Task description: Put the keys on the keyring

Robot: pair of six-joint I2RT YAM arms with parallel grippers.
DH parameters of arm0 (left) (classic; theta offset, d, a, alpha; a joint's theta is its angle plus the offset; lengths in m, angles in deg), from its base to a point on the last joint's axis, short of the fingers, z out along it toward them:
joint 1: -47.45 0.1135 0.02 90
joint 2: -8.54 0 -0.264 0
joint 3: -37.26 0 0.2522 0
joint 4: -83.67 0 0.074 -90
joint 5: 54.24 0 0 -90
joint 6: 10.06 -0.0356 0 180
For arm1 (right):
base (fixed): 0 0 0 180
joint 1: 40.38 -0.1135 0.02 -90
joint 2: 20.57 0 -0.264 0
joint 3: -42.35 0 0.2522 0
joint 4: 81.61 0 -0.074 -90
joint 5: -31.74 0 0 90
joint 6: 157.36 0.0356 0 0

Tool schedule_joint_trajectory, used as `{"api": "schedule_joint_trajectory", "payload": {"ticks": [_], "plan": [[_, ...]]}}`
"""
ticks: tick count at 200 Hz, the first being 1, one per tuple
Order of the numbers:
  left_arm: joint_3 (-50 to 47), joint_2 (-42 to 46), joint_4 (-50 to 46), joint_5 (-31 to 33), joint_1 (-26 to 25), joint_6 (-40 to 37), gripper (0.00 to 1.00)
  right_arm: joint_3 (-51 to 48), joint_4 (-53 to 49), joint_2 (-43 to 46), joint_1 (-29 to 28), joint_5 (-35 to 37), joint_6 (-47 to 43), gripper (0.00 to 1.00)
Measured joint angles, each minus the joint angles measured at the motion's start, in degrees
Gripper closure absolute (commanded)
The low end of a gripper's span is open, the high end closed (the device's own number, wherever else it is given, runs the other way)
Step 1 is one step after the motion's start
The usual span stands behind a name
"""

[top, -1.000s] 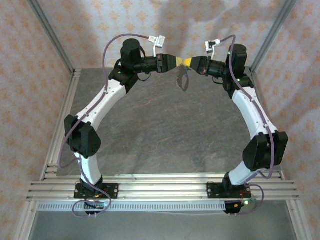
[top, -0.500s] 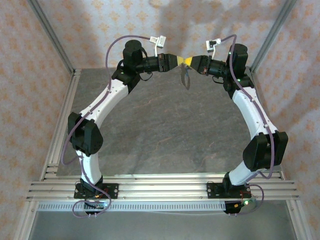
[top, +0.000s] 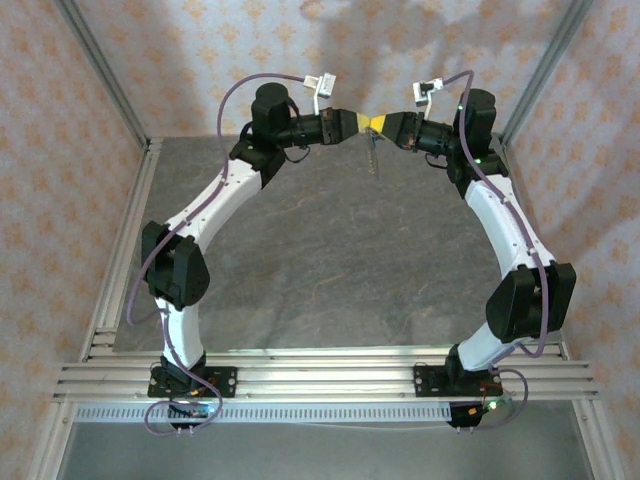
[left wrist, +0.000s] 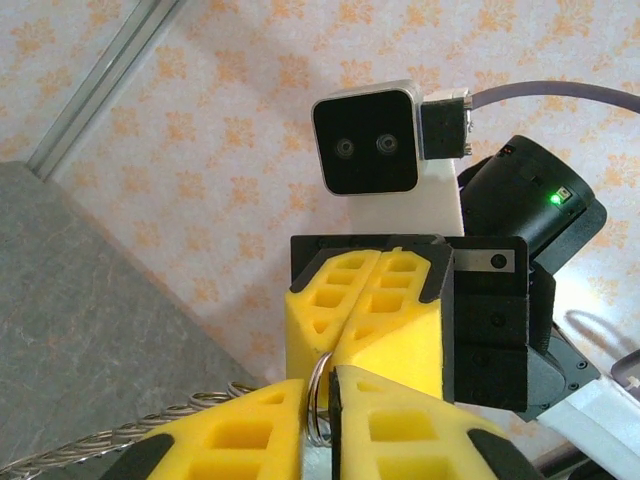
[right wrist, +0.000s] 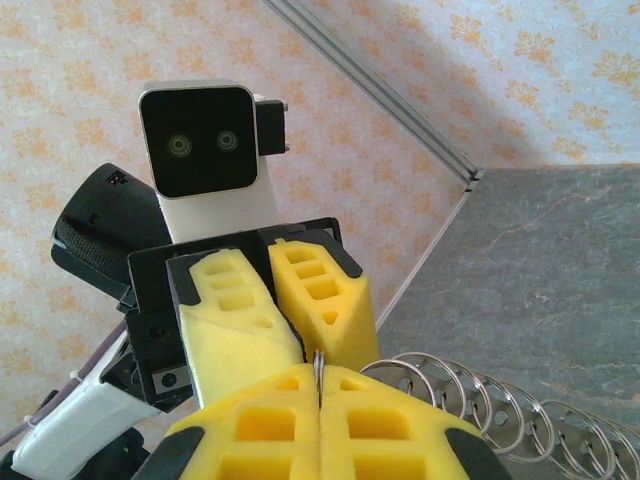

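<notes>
Keyring point(left wrist: 313, 400) at twelve o'clock: we steady it, right gripper point(right wrist: 319, 378) clamped on it, left gripper point(left wrist: 322, 388) maybe gripping, we cannot tell; next likely calls for the right gripper letting go

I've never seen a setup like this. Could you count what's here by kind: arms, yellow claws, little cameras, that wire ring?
Arms: 2 (left arm, right arm)
Yellow-fingered grippers: 2 (left gripper, right gripper)
Wrist cameras: 2 (left wrist camera, right wrist camera)
Keyring: 1
Total: 7
</notes>
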State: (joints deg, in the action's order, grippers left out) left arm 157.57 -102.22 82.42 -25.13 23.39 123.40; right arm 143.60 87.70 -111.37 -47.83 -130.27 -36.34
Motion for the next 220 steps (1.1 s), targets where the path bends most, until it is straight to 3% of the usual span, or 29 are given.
{"api": "schedule_joint_trajectory", "payload": {"ticks": [38,92,133,151,162,220], "plan": [[-0.2,0.0,1.0,0.3,-0.7,0.5,0.76,-0.2,0.0,0.0,0.2,0.0,0.1,1.00],[-0.1,0.0,0.4,1.7,-1.1,-1.3,1.00,-0.2,0.0,0.0,0.6,0.2,0.4,1.00],[-0.1,0.0,0.5,2.7,-1.2,-1.3,1.00,-0.2,0.4,0.0,0.6,0.5,0.5,1.00],[-0.7,0.0,1.0,4.2,-1.5,-1.3,1.00,-0.2,0.4,0.1,0.7,1.3,0.8,0.78],[-1.9,0.4,2.3,5.4,-1.7,-1.0,1.00,-0.3,0.3,0.2,0.7,2.5,1.5,0.71],[-9.7,2.8,8.2,9.6,-3.1,2.5,1.00,-5.2,4.8,6.2,3.3,7.0,5.4,0.65]]}}
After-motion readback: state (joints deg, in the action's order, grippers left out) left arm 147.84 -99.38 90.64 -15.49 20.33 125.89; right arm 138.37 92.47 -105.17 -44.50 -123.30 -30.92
